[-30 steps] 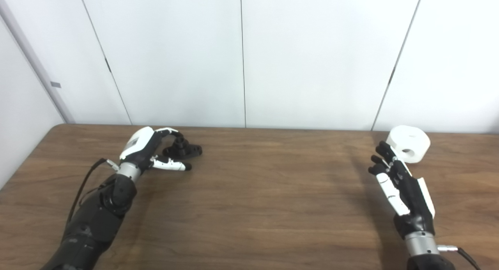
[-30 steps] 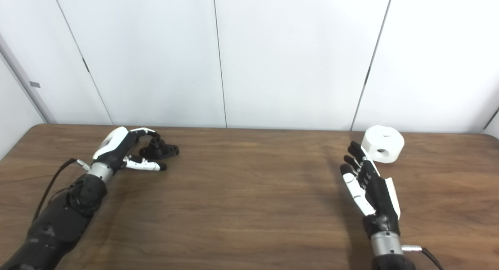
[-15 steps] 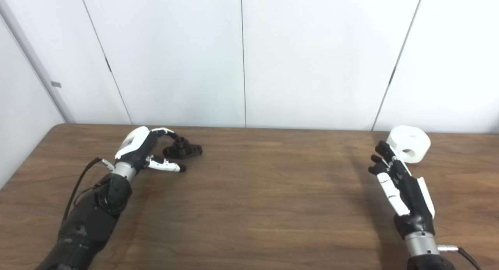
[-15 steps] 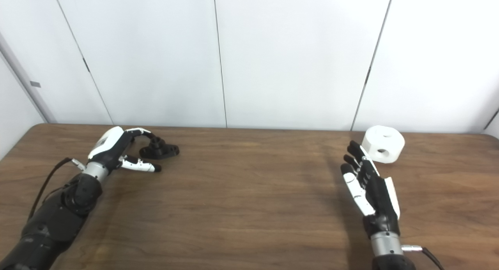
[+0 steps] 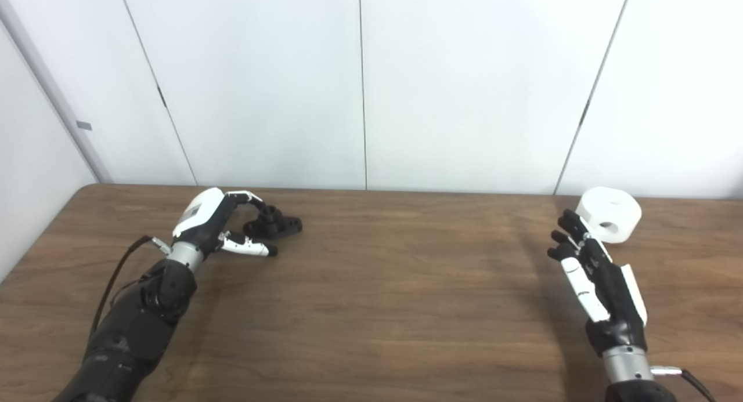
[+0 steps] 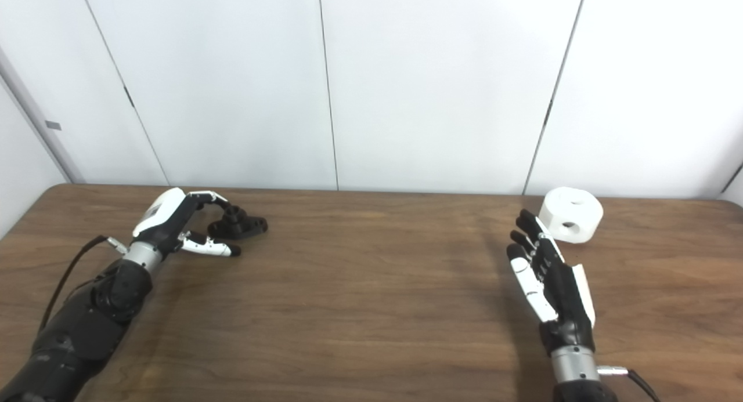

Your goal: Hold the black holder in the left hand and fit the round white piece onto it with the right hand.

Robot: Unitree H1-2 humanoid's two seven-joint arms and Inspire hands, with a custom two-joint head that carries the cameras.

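The black holder [image 5: 274, 224] lies flat on the wooden table [image 5: 371, 309] at the far left, its short post pointing up. My left hand [image 5: 216, 228] is open beside it, fingers curved over its left end and thumb stretched out in front; it does not grip it. The round white piece [image 5: 609, 214], a thick disc with a side hole, sits at the far right near the wall. My right hand [image 5: 592, 277] is open with straight fingers, just in front and left of the white piece, fingertips close to it.
White wall panels [image 5: 360, 83] rise right behind the table's far edge. The table's left edge [image 5: 40, 234] runs close to my left arm. A cable [image 5: 119, 277] hangs along the left forearm.
My left hand drew back a little to the left from the black holder and then settled. The holder, the white piece and my right hand have not moved.
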